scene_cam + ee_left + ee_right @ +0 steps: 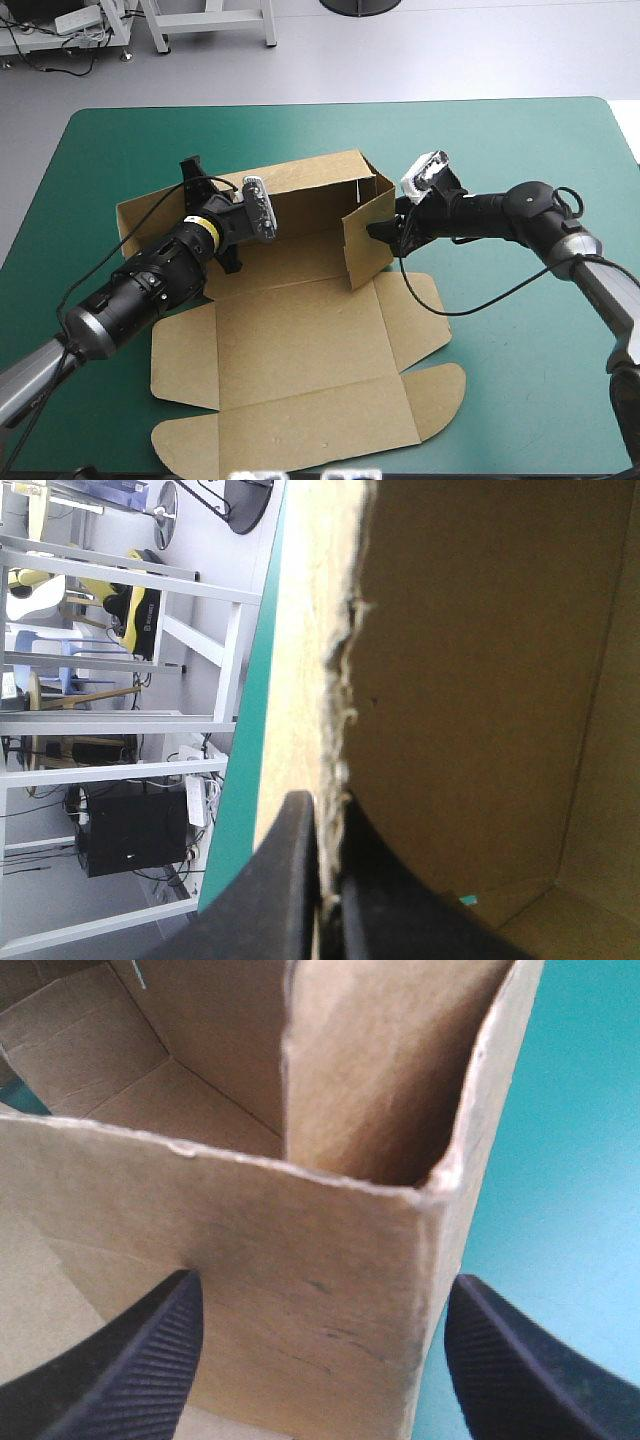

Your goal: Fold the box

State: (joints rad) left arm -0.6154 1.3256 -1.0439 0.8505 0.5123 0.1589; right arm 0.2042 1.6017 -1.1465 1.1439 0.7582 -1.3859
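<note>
Box: middle of tabletop; far and right walls raised, near flaps flat.
Left pincer: clamped on far wall's edge, apparently holding it upright.
Right pincer: apart, straddling the right corner, likely to steady it.

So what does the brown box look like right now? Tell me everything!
The box is one cut sheet of brown board, half folded. Its far wall and right end wall stand up and meet at a corner. The big near panels with rounded tabs lie flat on the teal-green cover. The left hand pinches the far wall near its middle. The right hand is open, with a finger either side of the right end wall.
</note>
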